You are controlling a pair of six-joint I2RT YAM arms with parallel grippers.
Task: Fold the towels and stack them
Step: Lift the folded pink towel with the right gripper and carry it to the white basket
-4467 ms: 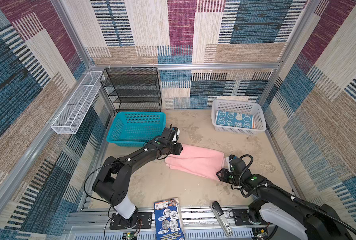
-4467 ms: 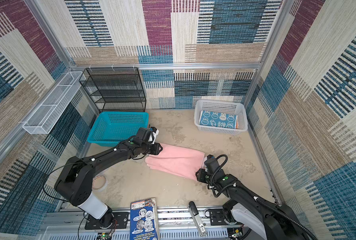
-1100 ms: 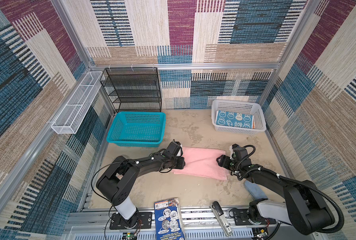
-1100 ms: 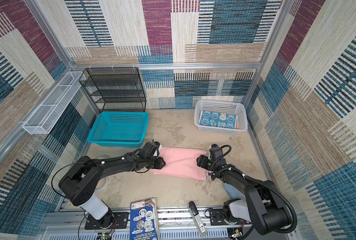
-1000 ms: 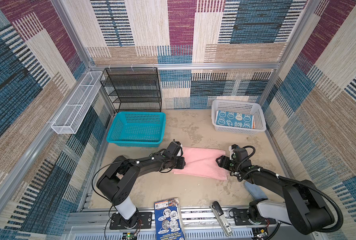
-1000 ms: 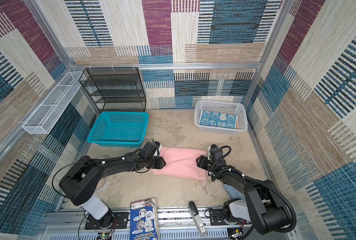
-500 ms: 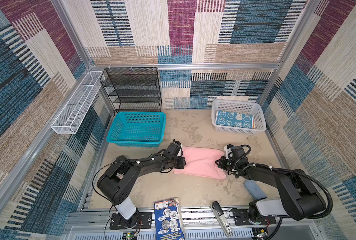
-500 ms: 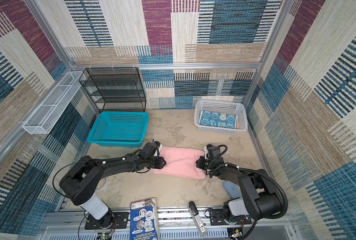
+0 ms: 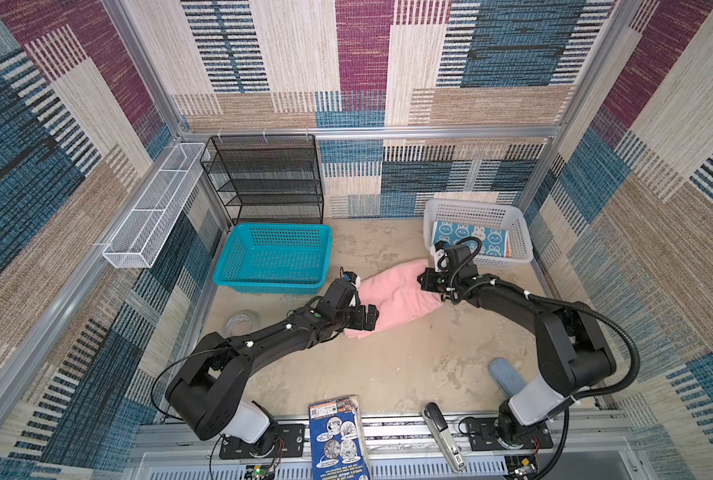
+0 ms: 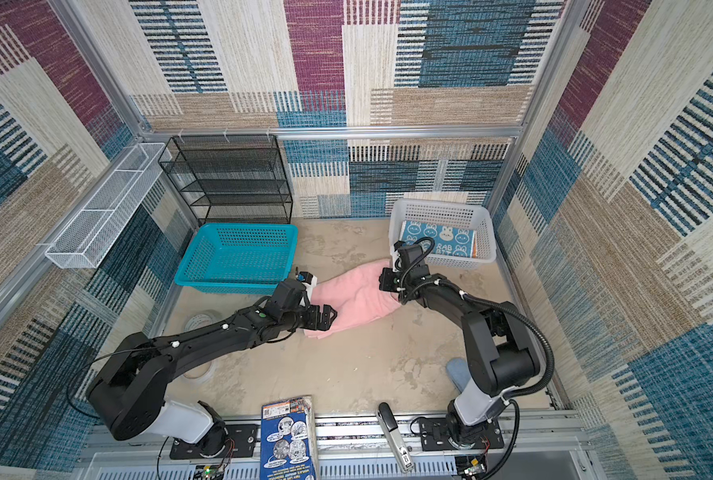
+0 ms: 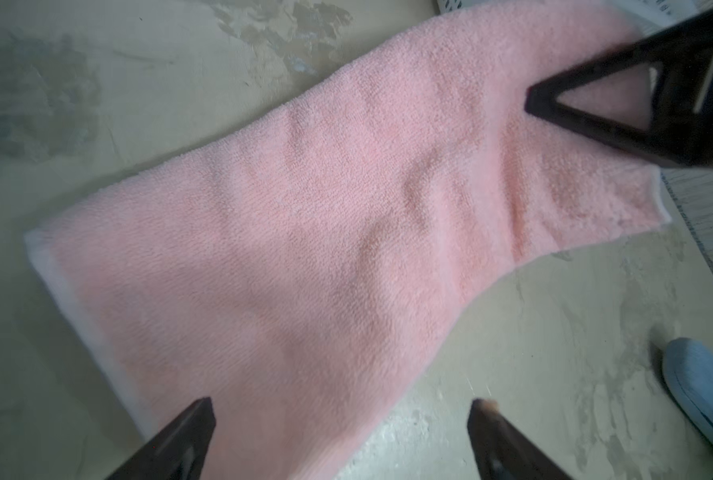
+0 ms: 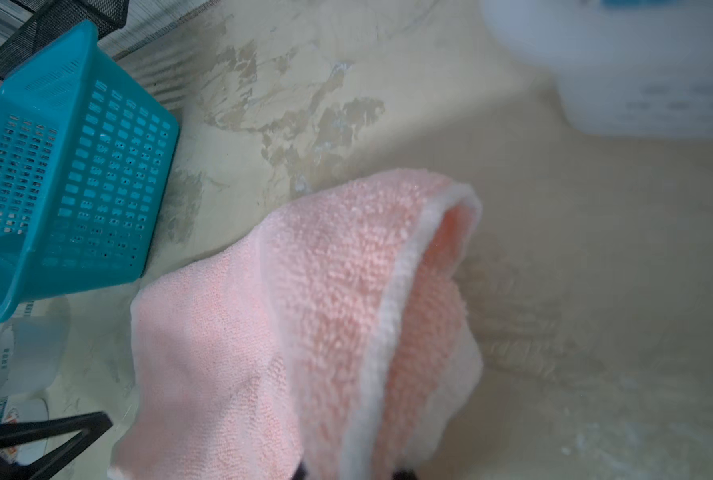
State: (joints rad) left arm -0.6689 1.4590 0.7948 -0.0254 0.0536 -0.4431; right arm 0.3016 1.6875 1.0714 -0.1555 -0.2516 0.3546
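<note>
Left gripper (image 9: 367, 319) jaws wide, holding nothing, over 8 o'clock end of pink towel (image 9: 392, 297). Right gripper (image 9: 426, 284) clamped on its raised 2 o'clock end. Looks folded, layers unclear. Step: stacking. Next: carry it onto blue towel (image 9: 467, 237) in white basket (image 9: 521, 245), 1 o'clock.

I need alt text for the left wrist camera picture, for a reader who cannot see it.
A pink towel lies across a beige, stained tabletop. The right gripper is shut on its far end, and the left gripper stands open over its near end.
</note>
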